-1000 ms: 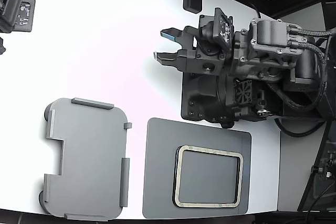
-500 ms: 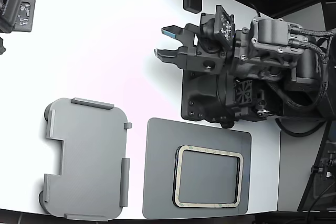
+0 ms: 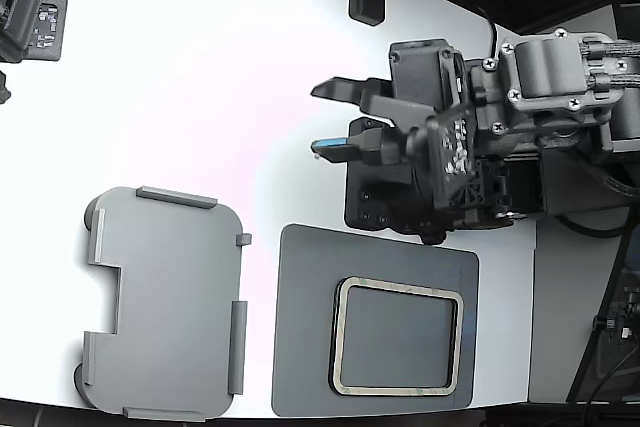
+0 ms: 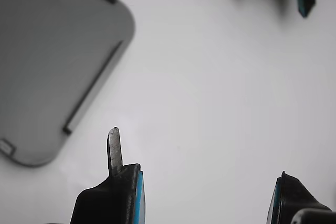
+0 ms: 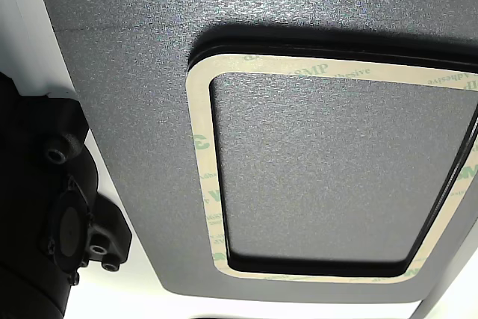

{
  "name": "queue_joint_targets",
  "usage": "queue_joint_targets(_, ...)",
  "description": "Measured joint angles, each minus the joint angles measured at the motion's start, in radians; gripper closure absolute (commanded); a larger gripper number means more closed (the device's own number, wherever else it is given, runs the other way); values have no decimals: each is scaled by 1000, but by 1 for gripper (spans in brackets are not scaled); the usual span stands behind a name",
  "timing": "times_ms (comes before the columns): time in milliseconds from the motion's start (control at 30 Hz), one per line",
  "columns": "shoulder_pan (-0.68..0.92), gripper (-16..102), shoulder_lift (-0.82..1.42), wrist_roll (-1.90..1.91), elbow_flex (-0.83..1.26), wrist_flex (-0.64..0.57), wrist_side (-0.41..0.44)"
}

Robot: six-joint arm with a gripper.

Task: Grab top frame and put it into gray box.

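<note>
On the dark mat (image 3: pixel 300 317) the top frame (image 3: pixel 398 290) lies flat, well apart from the gray box (image 3: pixel 165 302); the gripper (image 3: pixel 328 119) hangs over bare worktop (image 3: pixel 200 97), fingers (image 4: pixel 114 150) spread, and should descend squarely over one frame edge

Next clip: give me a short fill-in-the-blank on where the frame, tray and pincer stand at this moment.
1. The thin pale cream rectangular frame lies on the dark gray flat ____.
2. The light gray shallow plastic tray holds ____ frames.
3. The pincer is ____, gripping nothing.
4. In the exterior view, the tray lies to the mat's ____.

Missing words: mat; no; open; left
</note>
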Motion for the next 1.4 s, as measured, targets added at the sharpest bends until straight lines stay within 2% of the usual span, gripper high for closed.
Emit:
queue_joint_targets(100, 37, -11, -58, -242, -92, 64, -48)
queue_joint_targets(333, 209, -9, -305, -759, -373, 279, -9)
queue_joint_targets(400, 264, 3, -388, -887, -465, 356, 3)
queue_joint_targets(467, 321, 7, -454, -997, -535, 413, 17)
queue_joint_targets(600, 448, 1, -485, -1158, -580, 422, 20)
queue_joint_targets(633, 477, 2, -488, -1180, -577, 422, 18)
queue_joint_targets(800, 615, -14, -517, -1155, -551, 422, -9)
queue_joint_targets(1133, 884, -10, -660, -985, -531, 422, -5)
queue_joint_targets(1200, 940, -3, -672, -974, -531, 422, 11)
queue_joint_targets(1267, 996, -13, -689, -966, -538, 422, 6)
queue_joint_targets(1400, 1089, -14, -753, -879, -549, 422, -14)
